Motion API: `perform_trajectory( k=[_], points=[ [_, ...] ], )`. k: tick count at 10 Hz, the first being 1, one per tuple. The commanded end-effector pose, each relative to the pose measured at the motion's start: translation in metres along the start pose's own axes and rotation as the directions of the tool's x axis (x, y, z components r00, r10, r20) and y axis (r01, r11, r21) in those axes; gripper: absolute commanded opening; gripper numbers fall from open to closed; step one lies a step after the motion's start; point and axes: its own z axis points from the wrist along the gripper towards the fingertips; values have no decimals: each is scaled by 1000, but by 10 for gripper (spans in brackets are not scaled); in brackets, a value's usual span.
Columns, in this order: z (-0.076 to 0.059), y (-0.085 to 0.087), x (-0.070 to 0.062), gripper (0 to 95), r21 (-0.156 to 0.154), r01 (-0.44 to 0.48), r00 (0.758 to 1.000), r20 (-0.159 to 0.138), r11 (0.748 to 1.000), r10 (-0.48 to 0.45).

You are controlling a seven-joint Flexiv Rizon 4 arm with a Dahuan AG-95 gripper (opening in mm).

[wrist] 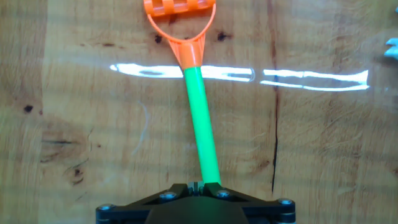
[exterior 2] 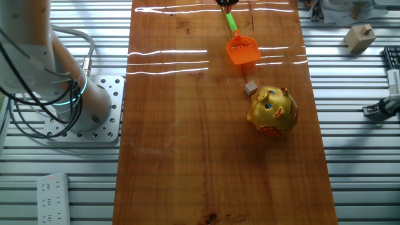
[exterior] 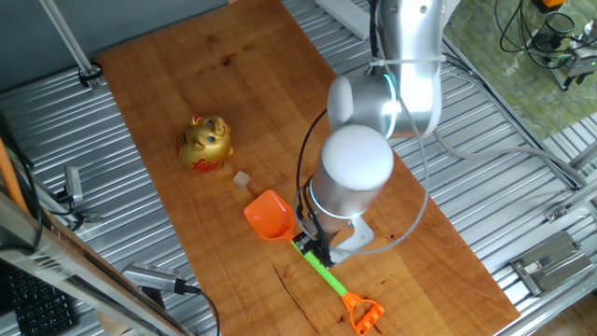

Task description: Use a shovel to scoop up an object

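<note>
The shovel has an orange blade (exterior: 268, 215), a green shaft (exterior: 322, 269) and an orange loop end (exterior: 364, 313). It lies across the wooden table with the blade pointing at the object, a tiny tan cube (exterior: 242, 179), a short gap away. My gripper (exterior: 312, 245) is shut above the shaft just behind the blade. In the hand view the shaft (wrist: 202, 124) runs from the gripper (wrist: 198, 185) up to the loop (wrist: 180, 18). The other fixed view shows the blade (exterior 2: 242, 50) and the cube (exterior 2: 251, 87).
A golden pig figurine (exterior: 207, 142) with a red base stands just beyond the cube, also in the other fixed view (exterior 2: 272, 111). The wooden tabletop (exterior: 215, 84) is flanked by ribbed metal surfaces. The arm's base (exterior 2: 87, 112) sits at the table's side.
</note>
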Motion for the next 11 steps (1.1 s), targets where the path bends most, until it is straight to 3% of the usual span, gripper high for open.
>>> perform_trajectory(
  k=[1, 4, 8, 11],
  points=[
    [1, -1, 0, 0, 2, 15, 999, -30, 1000, -15],
    [1, -1, 0, 0, 13, 37, 997, -66, 999, -36],
    [13, -2, 0, 0, 4, 60, 992, -109, 998, -59],
    [20, -2, 1, 0, 0, 80, 990, -119, 997, -79]
  ],
)
